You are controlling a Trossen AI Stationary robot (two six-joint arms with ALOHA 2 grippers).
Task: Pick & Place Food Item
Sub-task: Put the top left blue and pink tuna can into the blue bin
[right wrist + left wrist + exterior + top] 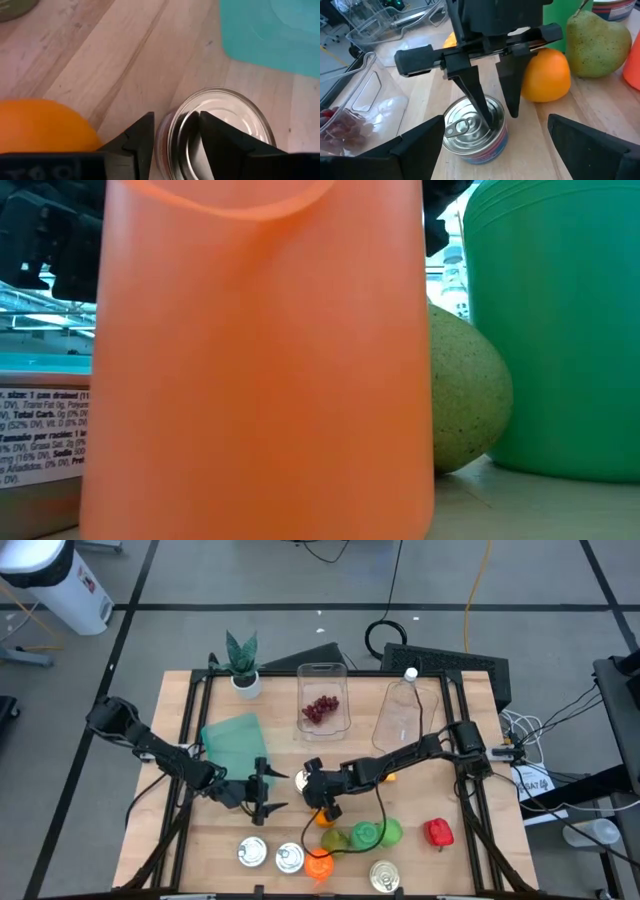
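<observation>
A small silver tin can (299, 780) with a pull-tab lid stands upright on the wooden table, near its middle. My right gripper (312, 780) is over it, fingers pointing down and nearly shut across the can's rim (497, 112). My left gripper (264, 796) hovers open just left of the can, its fingers spread wide (495, 120) and touching nothing. An orange (326, 816) rests on the table right beside the can, on its near right side. My right gripper is closing on the can's rim (172, 135), on the side toward the orange. One finger (480, 102) comes down on the recessed lid, the other finger (512, 90) outside the wall. It comes from above, pointing down. The can stands upright on the table.
A teal plate (232, 740) lies left of the can. A clear tub of grapes (322, 705), a bottle (405, 710) and a plant (242, 665) stand farther back. Nearer are a pear (335, 837), a green cup (370, 833), a red pepper (438, 832), an orange cup (318, 865) and more cans (250, 853).
</observation>
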